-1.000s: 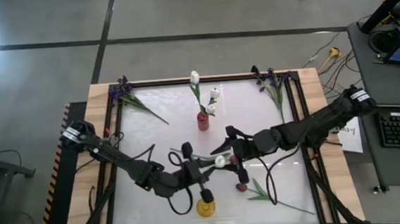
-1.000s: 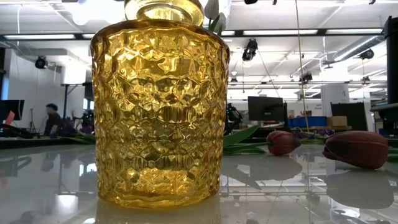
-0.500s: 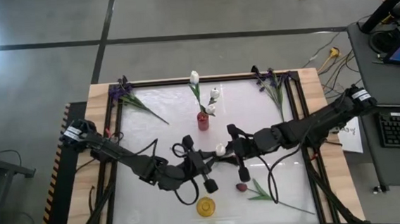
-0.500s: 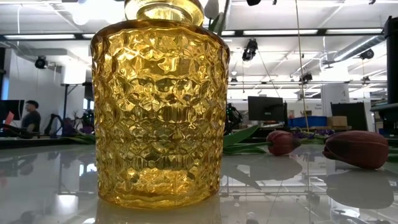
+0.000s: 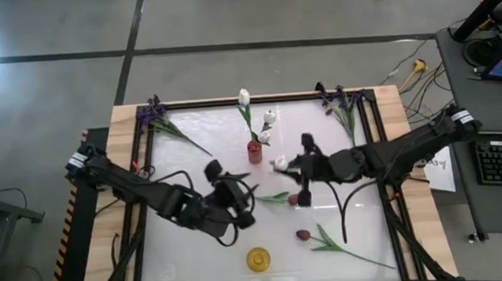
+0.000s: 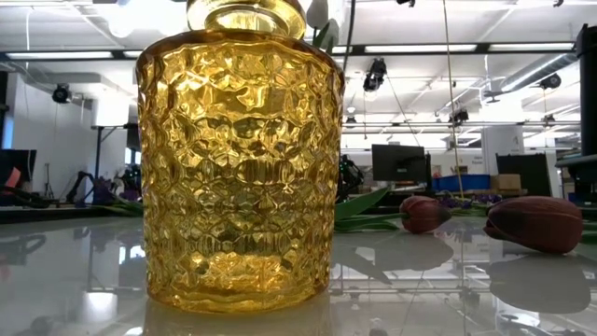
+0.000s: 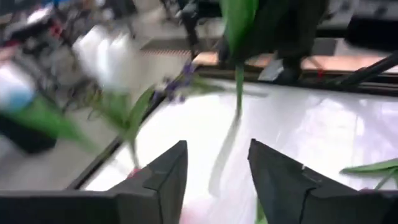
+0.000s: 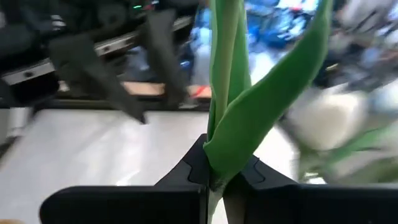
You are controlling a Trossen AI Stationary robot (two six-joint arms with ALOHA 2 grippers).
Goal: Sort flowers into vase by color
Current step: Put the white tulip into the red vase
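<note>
My right gripper [image 5: 292, 168] is shut on a white tulip just right of the red vase [image 5: 254, 152], which holds white tulips [image 5: 244, 97]. The held tulip's bud [image 5: 279, 163] shows by the fingers and its leaf [image 5: 273, 198] points up. My left gripper [image 5: 241, 205] stands open with nothing between its fingers [image 7: 168, 171]. The yellow vase [image 5: 258, 260] stands near the front edge and fills the low view [image 6: 238, 159]. A dark red tulip [image 5: 303, 235] lies flat on the table. My right gripper pinches the white tulip's green stem [image 8: 219, 155] between its two fingers, where a leaf [image 8: 267, 106] joins it. The arm comes in from the table's right. Stem and leaf stick out past the fingertips, and the flower is lifted clear of the table.
Purple irises lie at the far left corner [image 5: 153, 112] and the far right corner [image 5: 337, 99]. Two dark red buds [image 6: 534, 222] lie on the table right of the yellow vase. A black frame [image 5: 376, 149] borders the white tabletop.
The white tulip has passed from my left gripper to my right one. My left gripper has let go and drawn back toward the table's left edge. My right gripper has carried the flower toward the far edge, closer to the red vase.
</note>
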